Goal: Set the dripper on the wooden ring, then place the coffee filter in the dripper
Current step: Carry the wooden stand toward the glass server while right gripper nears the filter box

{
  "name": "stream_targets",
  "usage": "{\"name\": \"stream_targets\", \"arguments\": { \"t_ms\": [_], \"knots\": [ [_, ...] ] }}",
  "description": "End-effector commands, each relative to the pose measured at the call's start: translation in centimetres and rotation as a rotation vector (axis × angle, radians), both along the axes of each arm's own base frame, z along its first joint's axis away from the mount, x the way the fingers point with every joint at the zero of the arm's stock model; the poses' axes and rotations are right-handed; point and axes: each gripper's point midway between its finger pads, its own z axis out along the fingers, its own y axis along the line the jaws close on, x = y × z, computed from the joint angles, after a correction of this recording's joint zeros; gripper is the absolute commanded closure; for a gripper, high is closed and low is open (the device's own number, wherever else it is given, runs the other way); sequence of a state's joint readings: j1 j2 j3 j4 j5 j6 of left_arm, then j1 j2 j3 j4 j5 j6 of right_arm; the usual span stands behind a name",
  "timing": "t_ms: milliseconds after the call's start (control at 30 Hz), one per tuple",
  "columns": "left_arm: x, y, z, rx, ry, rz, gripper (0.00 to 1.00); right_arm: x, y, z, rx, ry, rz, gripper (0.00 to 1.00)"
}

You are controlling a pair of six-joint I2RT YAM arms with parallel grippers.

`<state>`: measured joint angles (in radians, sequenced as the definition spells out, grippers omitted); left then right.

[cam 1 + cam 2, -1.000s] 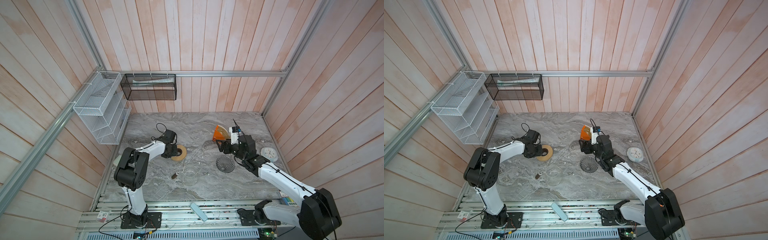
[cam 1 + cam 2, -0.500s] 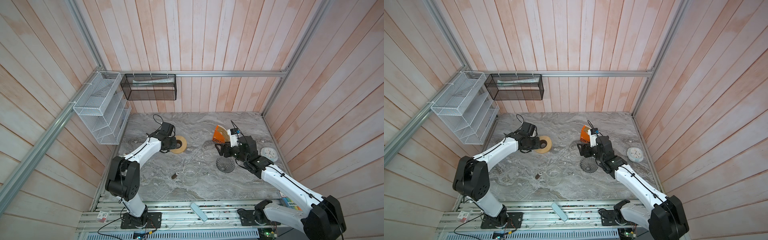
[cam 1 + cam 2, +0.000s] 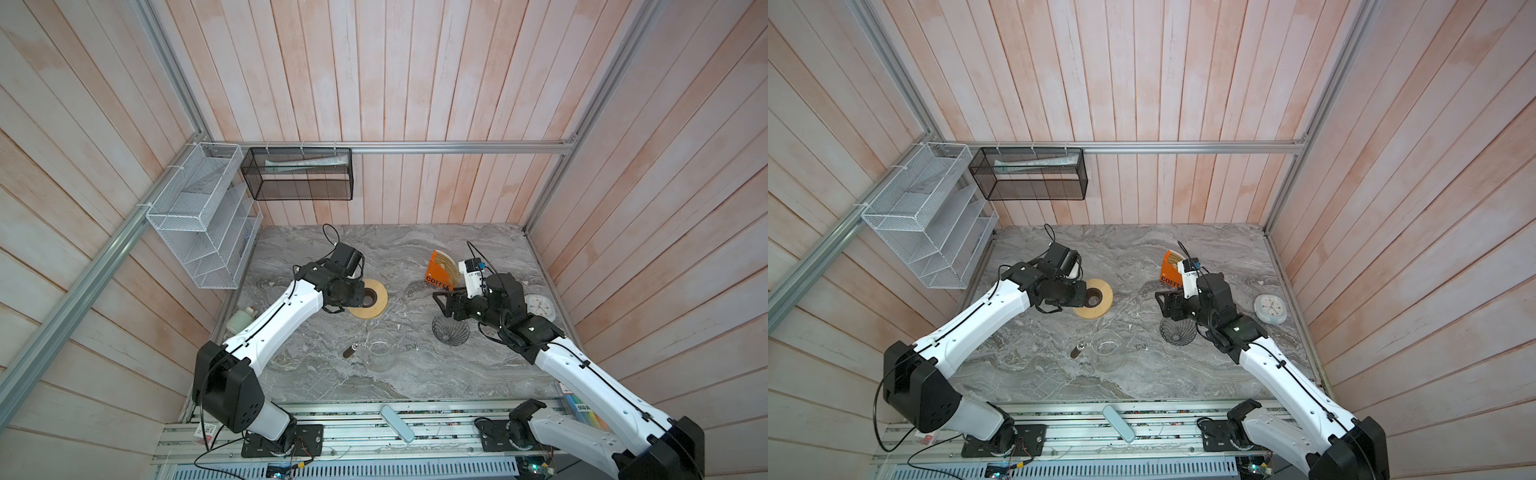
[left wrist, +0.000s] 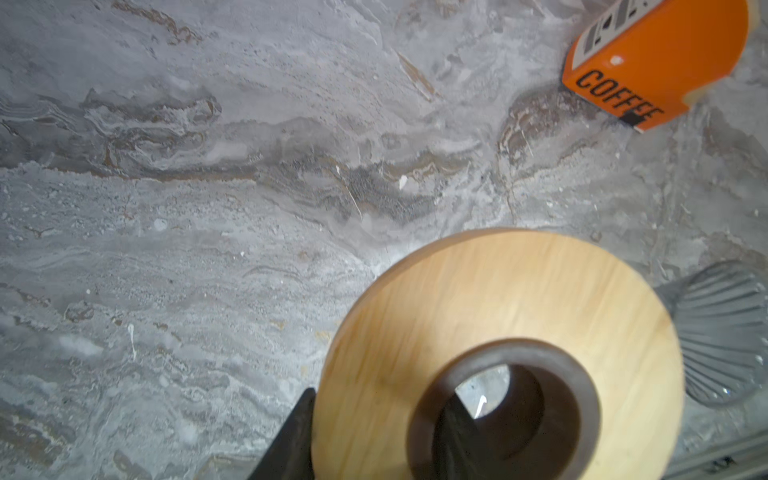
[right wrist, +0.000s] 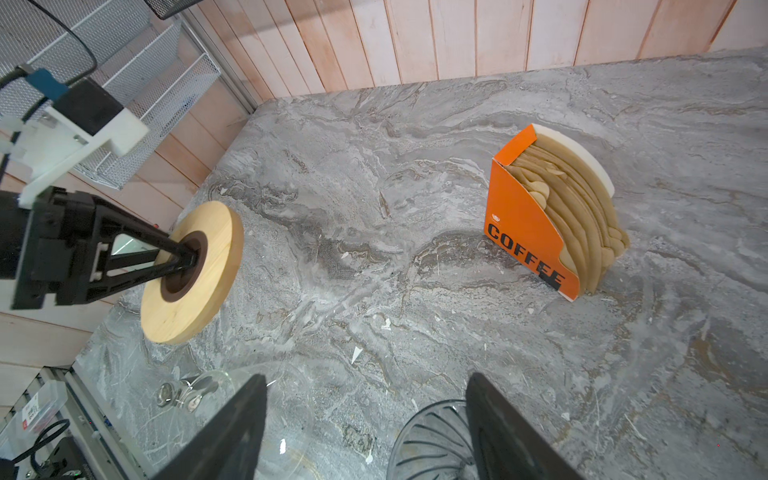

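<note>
Grey marble desk (image 3: 395,249), lightly cluttered.
- Grips wooden ring (image 5: 208,249) with left hand (image 5: 183,262), one finger through the hole, tilted, left of middle. Might slip and roll toward dripper.
- Orange stand (image 5: 523,224) toward back-right corner. Looks light, may topple on a pull.
- Holds right hand (image 5: 365,376) spread, empty, above dripper (image 3: 450,334) right of middle. Could knock it.
- Coffee filter (image 5: 582,216) packed among others in stand. Risks pinching several.

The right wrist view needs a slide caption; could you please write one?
Open right gripper by the dripper; coffee filters in orange stand; left gripper holding wooden ring.
</note>
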<state>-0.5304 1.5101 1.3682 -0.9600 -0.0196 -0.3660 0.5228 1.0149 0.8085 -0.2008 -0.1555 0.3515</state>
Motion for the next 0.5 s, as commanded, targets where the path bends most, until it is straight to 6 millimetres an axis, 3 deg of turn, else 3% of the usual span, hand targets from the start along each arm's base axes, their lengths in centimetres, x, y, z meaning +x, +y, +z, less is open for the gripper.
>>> {"name": "stream_targets", "arguments": {
  "t_ms": [0, 133, 467],
  "knots": [
    [-2.6, -0.9, 1.0, 0.010, 0.044, -0.071, 0.85, -0.6, 0.0, -0.5, 0.007, 0.025, 0.003, 0.24],
    [-4.7, -2.7, 0.2, 0.006, 0.087, -0.133, 0.85, -0.7, 0.4, -0.5, 0.026, 0.032, 0.016, 0.24],
    [-7.7, -4.4, -1.6, 0.013, 0.153, -0.193, 0.85, -0.9, 0.4, -0.7, 0.054, 0.036, 0.016, 0.24]
  ]
}}
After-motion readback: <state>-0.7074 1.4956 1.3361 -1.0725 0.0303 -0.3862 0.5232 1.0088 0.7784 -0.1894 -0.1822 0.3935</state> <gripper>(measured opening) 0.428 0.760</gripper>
